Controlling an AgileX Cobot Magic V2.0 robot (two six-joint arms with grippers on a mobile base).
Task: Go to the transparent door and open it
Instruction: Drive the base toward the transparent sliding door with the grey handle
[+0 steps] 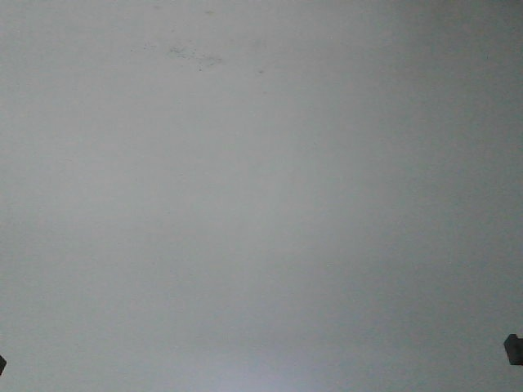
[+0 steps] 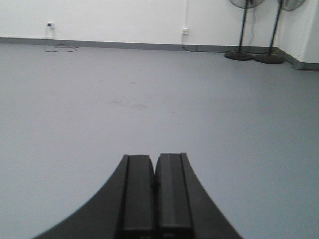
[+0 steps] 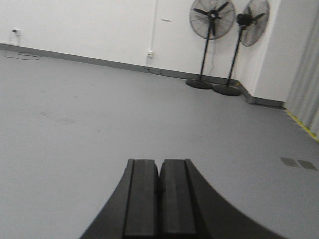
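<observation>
The transparent door is out of view in every frame. My left gripper is shut and empty, its two dark fingers pressed together, pointing low over the bare grey floor. My right gripper is also shut and empty, pointing over the same grey floor. The front view shows only grey floor, with small dark tips of the arms at its lower left corner and lower right corner.
A white wall with a grey skirting runs across the far side. Two pedestal fans stand at the far right by the wall corner, also in the left wrist view. A grey curtain hangs at the right.
</observation>
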